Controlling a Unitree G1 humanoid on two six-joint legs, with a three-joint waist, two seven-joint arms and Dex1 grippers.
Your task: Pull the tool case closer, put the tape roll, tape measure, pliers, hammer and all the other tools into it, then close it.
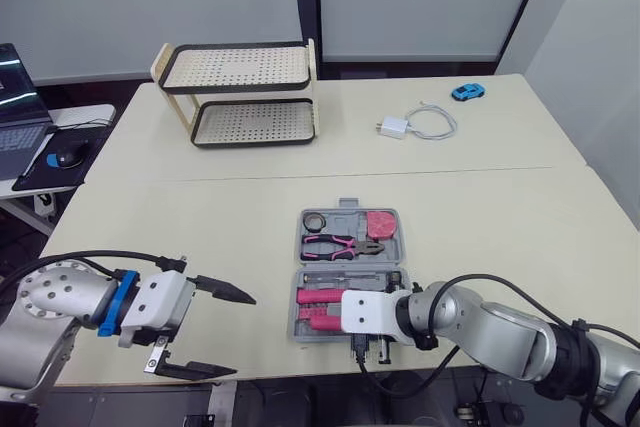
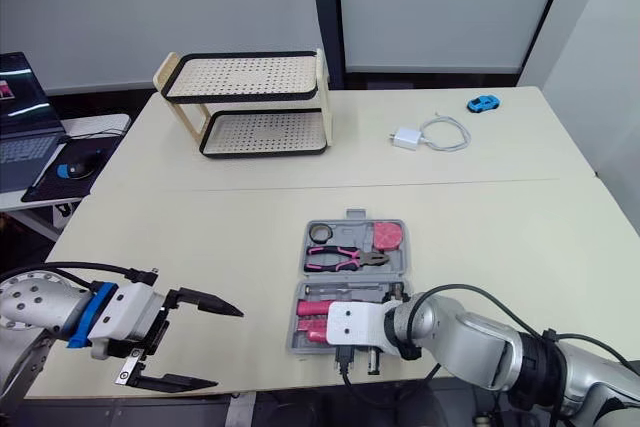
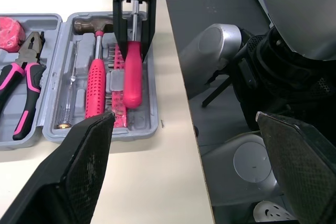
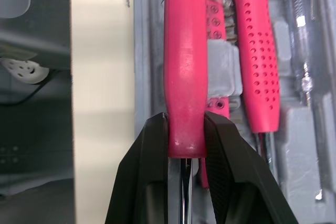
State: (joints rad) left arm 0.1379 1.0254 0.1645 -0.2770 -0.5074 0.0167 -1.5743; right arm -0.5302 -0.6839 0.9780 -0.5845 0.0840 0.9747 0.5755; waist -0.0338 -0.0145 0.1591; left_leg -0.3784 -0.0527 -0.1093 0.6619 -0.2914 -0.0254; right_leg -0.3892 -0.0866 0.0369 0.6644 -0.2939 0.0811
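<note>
The tool case (image 1: 393,250) lies open and flat on the table (image 1: 200,207), close to the edge nearest the robot. In the case's far half sit the dark tape roll (image 1: 316,221), the pink tape measure (image 1: 380,222) and, just nearer than these 2, the pink-handled pliers (image 1: 340,245). In the case's near half the hammer (image 3: 96,74) lies in its slot with a clear-handled tester (image 3: 68,95) beside it, and a pink screwdriver (image 4: 185,61) runs along the case's near wall. The right gripper (image 4: 185,129) comes in from the case's right side and is clenched on the screwdriver, its 2 black fingers (image 4: 152,171) pressed against the handle's end where the metal shaft begins. The left gripper (image 1: 240,335) hovers left of the case, apart from it, fingers spread wide and holding nothing. Well beyond the case stand a 2-tier rack (image 1: 240,92), a white charger (image 1: 394,128) with its cable, and a blue toy car (image 1: 466,92); far to the case's left are a laptop (image 1: 18,112) and a mouse (image 1: 66,157).
</note>
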